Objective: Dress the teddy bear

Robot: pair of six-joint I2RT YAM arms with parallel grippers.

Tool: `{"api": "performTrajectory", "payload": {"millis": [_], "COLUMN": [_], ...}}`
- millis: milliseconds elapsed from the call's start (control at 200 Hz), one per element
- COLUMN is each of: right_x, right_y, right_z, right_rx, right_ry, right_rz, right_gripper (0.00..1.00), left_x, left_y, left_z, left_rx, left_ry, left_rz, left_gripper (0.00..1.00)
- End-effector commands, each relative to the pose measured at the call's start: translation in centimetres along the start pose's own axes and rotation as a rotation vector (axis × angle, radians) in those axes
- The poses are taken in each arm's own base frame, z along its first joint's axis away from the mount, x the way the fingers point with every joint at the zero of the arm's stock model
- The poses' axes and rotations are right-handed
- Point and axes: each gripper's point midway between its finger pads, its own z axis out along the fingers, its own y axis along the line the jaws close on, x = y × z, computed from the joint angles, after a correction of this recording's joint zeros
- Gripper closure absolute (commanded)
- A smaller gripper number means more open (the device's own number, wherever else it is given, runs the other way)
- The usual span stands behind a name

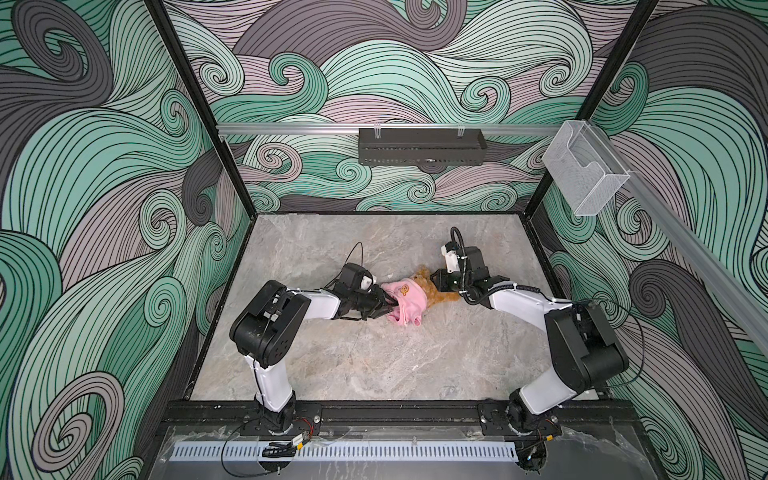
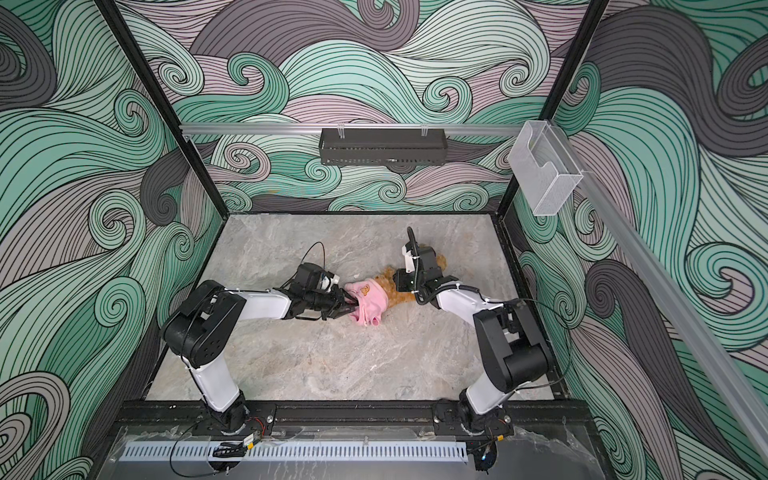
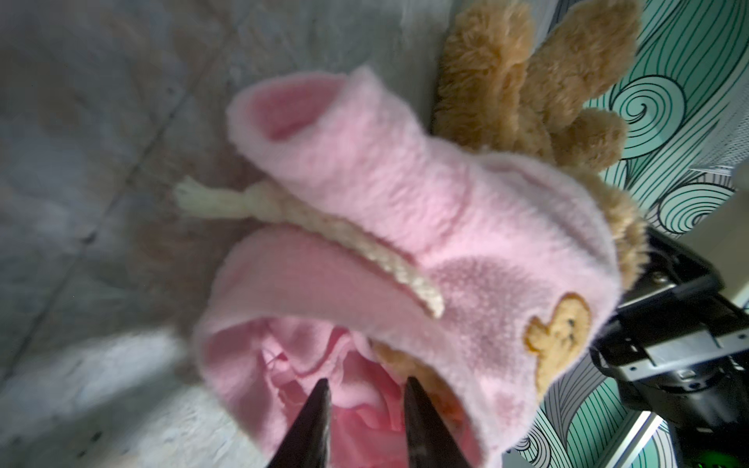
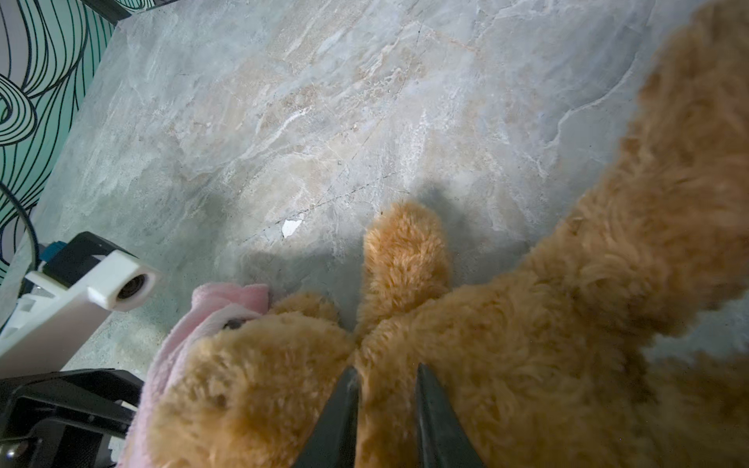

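The teddy bear (image 1: 441, 292) lies mid-table, its golden-brown fur sticking out of a pink fleece garment (image 1: 405, 296) pulled over its head end; both also show in a top view, the bear (image 2: 392, 286) and the garment (image 2: 371, 300). My left gripper (image 3: 367, 383) reaches into the garment's (image 3: 405, 182) wide opening, its jaws part open at bunched pink fabric. An orange bear-face patch (image 3: 559, 332) and a cream cord (image 3: 324, 227) show on the fleece. My right gripper (image 4: 385, 370) pinches the bear's (image 4: 527, 344) fur near the neck; the limbs splay outward.
A small white scrap (image 4: 292, 227) lies on the marble tabletop (image 1: 374, 365) behind the bear. A black basket (image 1: 422, 145) hangs on the back rail and a white wire-mesh holder (image 1: 586, 170) on the right rail. Patterned walls close in three sides.
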Motion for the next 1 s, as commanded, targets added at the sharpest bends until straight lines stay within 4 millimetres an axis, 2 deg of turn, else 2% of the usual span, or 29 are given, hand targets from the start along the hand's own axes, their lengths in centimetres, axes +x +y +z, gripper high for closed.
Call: {"api": "performTrajectory", "payload": {"millis": [0, 255, 365, 540, 735, 905, 995], "right_x": [1.2, 3.4, 3.8, 4.7, 6.0, 7.3, 7.8], "right_y": [-0.4, -0.8, -0.8, -0.5, 0.0, 1.0, 1.4], "right_z": [0.0, 0.0, 0.1, 0.7, 1.3, 2.2, 2.8], "right_rx": [0.002, -0.001, -0.007, -0.038, -0.067, -0.09, -0.1], "right_ry": [0.02, 0.051, 0.057, 0.078, 0.089, 0.104, 0.114], "right_rz": [0.022, 0.051, 0.053, 0.079, 0.127, 0.158, 0.167], "right_gripper": [0.75, 0.78, 0.79, 0.82, 0.84, 0.85, 0.85], "left_x": [-1.4, -1.8, -1.9, -1.4, -0.9, 0.1, 0.3], "left_y": [-2.0, -5.1, -5.7, -5.9, -5.3, -4.2, -4.4], "left_z": [0.8, 1.3, 1.7, 3.4, 5.2, 7.8, 9.1], "left_rx": [0.071, 0.145, 0.157, 0.153, 0.135, 0.117, 0.132], "left_ry": [-0.011, -0.001, 0.01, 0.05, 0.062, 0.079, 0.08], "left_rz": [0.021, 0.079, 0.091, 0.097, 0.096, 0.095, 0.089], "left_gripper": [0.64, 0.57, 0.55, 0.55, 0.55, 0.54, 0.57]}}
